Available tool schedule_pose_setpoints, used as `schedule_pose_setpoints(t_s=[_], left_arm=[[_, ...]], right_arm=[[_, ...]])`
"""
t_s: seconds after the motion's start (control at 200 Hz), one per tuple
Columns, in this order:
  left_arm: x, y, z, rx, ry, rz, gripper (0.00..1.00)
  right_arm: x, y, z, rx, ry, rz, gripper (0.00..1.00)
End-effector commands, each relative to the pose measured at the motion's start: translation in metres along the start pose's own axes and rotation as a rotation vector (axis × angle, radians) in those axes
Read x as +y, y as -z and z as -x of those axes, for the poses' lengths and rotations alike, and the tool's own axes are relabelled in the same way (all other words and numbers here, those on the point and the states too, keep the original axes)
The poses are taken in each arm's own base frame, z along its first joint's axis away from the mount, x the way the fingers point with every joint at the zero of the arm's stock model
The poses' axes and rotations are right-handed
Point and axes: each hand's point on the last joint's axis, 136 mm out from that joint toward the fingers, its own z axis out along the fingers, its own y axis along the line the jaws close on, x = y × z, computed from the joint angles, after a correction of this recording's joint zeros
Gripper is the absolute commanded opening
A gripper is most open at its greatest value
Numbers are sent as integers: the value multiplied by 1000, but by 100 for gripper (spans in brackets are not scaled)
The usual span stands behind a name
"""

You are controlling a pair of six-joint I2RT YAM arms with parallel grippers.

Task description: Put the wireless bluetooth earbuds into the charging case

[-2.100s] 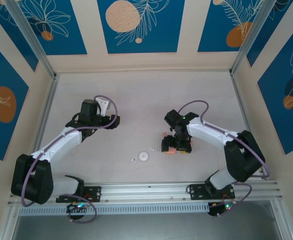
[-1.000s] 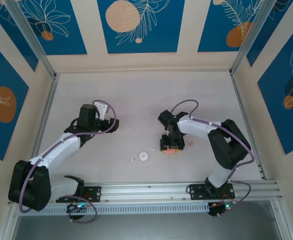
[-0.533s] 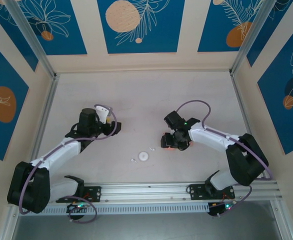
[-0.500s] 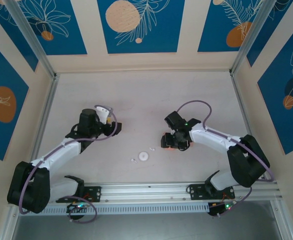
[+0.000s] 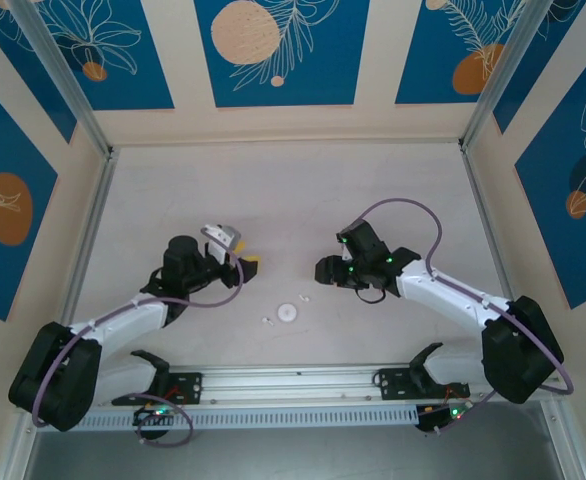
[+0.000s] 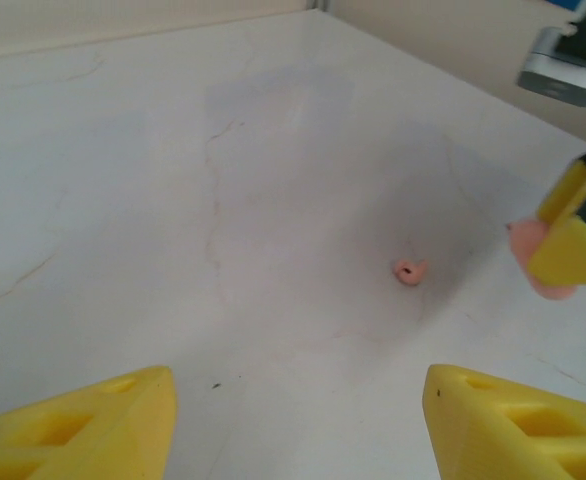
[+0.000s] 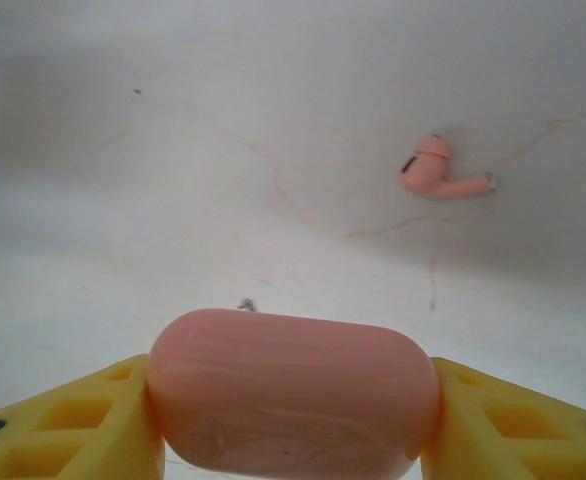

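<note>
My right gripper (image 7: 293,425) is shut on a salmon-pink charging case (image 7: 293,400) and holds it above the table. From above, that gripper (image 5: 324,272) is right of centre. One pink earbud (image 7: 438,172) lies on the table beyond the case; the left wrist view shows this earbud (image 6: 409,270) ahead. My left gripper (image 6: 293,430) is open with nothing between its fingers, and from above the gripper (image 5: 249,262) faces the right one. A round white case (image 5: 289,312) and two tiny white earbuds (image 5: 266,321) lie nearer the front rail.
The pale tabletop (image 5: 293,190) is walled on three sides by blue-patterned panels. An aluminium rail (image 5: 293,380) with both arm bases runs along the front edge. The right gripper's yellow finger (image 6: 573,240) shows at the right of the left wrist view.
The right gripper has carried the pink case left and up off the table. The left gripper has swung down and right toward the centre.
</note>
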Motion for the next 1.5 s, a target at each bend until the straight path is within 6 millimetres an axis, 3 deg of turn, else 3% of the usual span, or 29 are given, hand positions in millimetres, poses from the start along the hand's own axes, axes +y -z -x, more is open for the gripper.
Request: schedule_pose_setpoints(t_s=[0.0,0.26,0.64,0.915,1.21,1.49], left_arm=[[-26,1,16,-94,-109,-92,65],[-61,-8,4,-140,-184,-210,62],[-105,-34,10,-292,-223,-317,58],[-112,-51,14,-311,-205,-294,57],[-113,-51,29,-342,-162,-290,56],[-110,-53,37,-358,-125,-272,48]], right_arm=[[23,7,10,-57,-6,134,53],[51,25,22,-180,-18,333,53],[76,45,31,-291,-32,534,55],[84,44,28,-285,-12,547,55],[89,37,25,-279,-8,540,55],[94,36,23,-285,0,539,55]])
